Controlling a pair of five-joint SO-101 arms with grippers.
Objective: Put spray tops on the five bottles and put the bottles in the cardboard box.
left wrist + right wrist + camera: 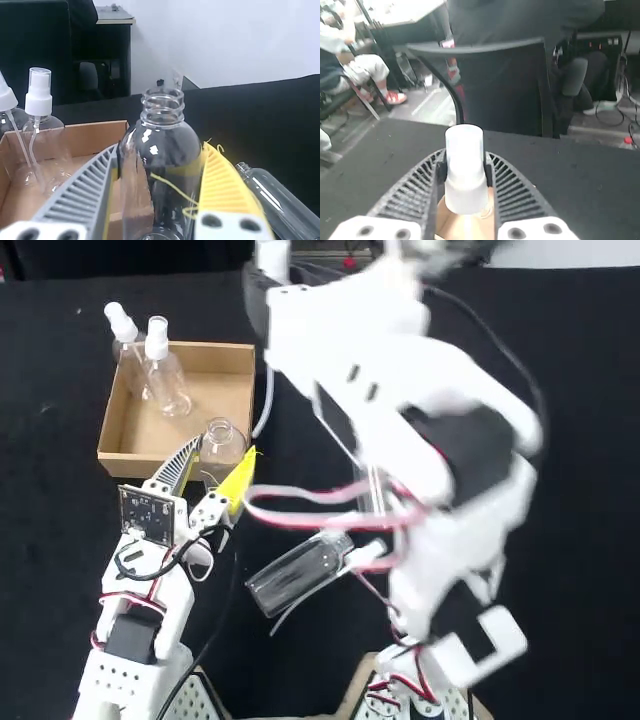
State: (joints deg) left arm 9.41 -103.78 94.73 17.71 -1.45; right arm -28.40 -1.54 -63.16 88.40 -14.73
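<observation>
In the left wrist view my left gripper (160,150) is shut on an upright clear bottle (162,135) with a bare, open neck, held between the grey and yellow fingers. From above, that bottle (222,440) stands at the near right corner of the cardboard box (215,360). My right gripper (465,160) is shut on a white spray top (464,175), with brown cardboard showing below it. In the high view the right arm rises large over the table, its gripper (268,270) at the far edge. Two bottles with spray tops (160,370) stand in the box.
Another clear bottle (300,572) lies on its side on the black cloth between the two arm bases, a thin tube beside it. A bottle (280,195) also lies beside the yellow finger. A black chair (500,85) stands beyond the table.
</observation>
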